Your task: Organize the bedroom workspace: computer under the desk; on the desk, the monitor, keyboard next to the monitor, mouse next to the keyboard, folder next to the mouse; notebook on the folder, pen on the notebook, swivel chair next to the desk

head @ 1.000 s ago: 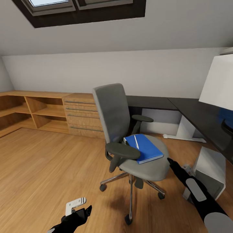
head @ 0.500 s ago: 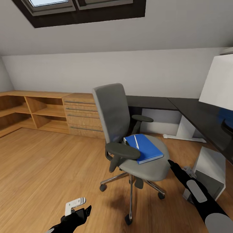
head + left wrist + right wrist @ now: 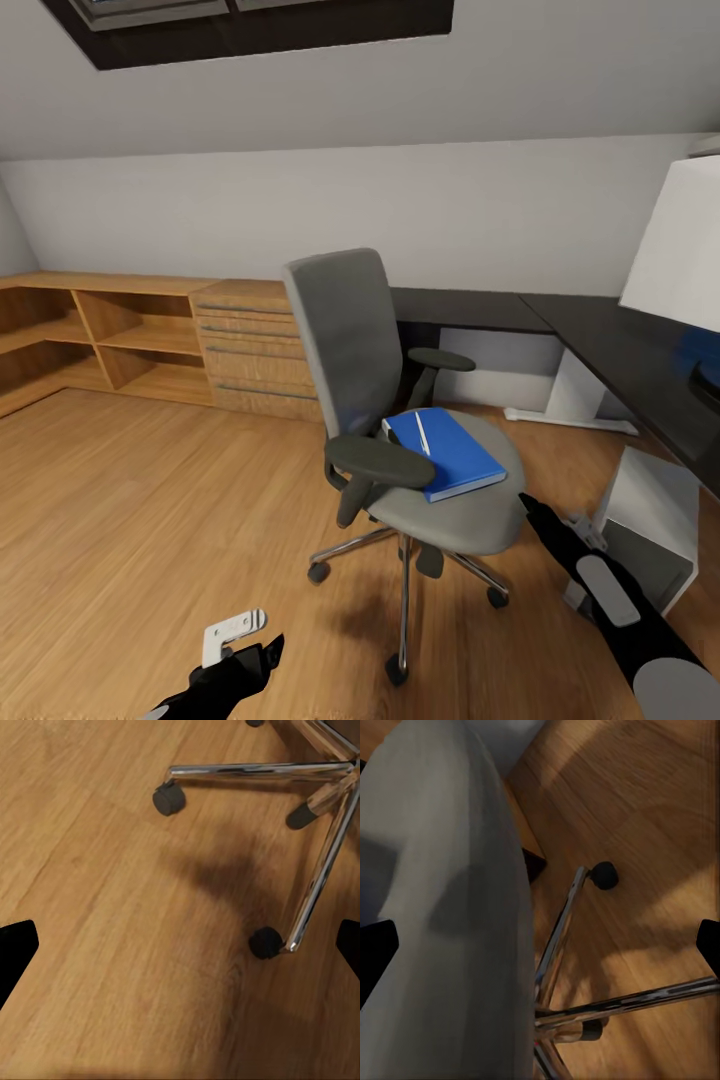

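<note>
An attic home office: sloped wall, skylight [image 3: 250,25], swivel chair [image 3: 400,400], black desk [image 3: 600,340], wooden shelving [image 3: 130,335].

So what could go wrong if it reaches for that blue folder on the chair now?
The swivel chair stands on castors, so a nudge from the right hand, already close to the seat edge, might roll it away. The pen lies loose on the folder and could slide off if the folder tilts.

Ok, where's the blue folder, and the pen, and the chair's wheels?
folder [image 3: 452,462]: head view, on its blue cover, lying on the chair seat.
pen [image 3: 421,433]: head view, middle of the thin white stick on the folder.
swivel chair [image 3: 265,943]: left wrist view, on one black castor of its chrome base.
</note>
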Motion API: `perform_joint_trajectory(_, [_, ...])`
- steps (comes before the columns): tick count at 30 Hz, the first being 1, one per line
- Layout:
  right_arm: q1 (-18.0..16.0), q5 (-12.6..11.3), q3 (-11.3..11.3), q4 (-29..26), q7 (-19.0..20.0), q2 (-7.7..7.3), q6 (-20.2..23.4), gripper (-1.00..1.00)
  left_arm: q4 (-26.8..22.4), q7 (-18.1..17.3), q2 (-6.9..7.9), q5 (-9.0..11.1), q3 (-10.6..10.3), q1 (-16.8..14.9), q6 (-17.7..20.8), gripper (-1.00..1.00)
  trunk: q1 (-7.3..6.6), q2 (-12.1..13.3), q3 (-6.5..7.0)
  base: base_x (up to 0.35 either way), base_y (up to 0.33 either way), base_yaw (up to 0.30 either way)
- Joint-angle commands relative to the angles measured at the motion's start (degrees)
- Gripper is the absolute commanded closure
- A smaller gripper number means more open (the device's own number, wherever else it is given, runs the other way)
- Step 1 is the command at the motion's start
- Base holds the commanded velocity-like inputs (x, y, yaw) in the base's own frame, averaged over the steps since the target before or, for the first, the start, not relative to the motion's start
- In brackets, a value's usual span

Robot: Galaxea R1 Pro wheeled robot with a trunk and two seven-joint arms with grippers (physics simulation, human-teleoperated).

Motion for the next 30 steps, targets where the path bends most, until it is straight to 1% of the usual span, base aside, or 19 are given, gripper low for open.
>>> perform_joint_trajectory(1, [0.0,-0.3,-0.2,0.0,0.1,0.01,0.3,-1.00,-0.1,0.5,-0.02,0.6,0.0,0.0,0.2,-1.00,0.01,0.0,-0.27,0.000,0.000,0.000])
perform_joint_trajectory(2, [0.0,-0.3,-0.2,0.0,0.1,0.01,0.3,-1.00,-0.1,0.5,-0.02,0.6,0.0,0.0,0.2,-1.00,0.04,-0.1,-0.49,0.000,0.000,0.000])
perform_joint_trajectory(14, [0.0,-0.3,-0.2,0.0,0.0,0.01,0.3,-1.00,-0.1,0.5,0.05,0.6,-0.1,0.0,0.2,-1.00,0.04,-0.1,-0.49,0.000,0.000,0.023])
perform_joint_trajectory(27, [0.0,-0.3,-0.2,0.0,0.1,0.01,0.3,-1.00,-0.1,0.5,0.05,0.6,-0.1,0.0,0.2,-1.00,0.04,-0.1,-0.49,0.000,0.000,0.235])
perform_joint_trajectory(30, [0.0,-0.3,-0.2,0.0,0.1,0.01,0.3,-1.00,-0.1,0.5,0.05,0.6,-0.4,0.0,0.2,-1.00,0.04,-0.1,-0.49,0.000,0.000,0.246])
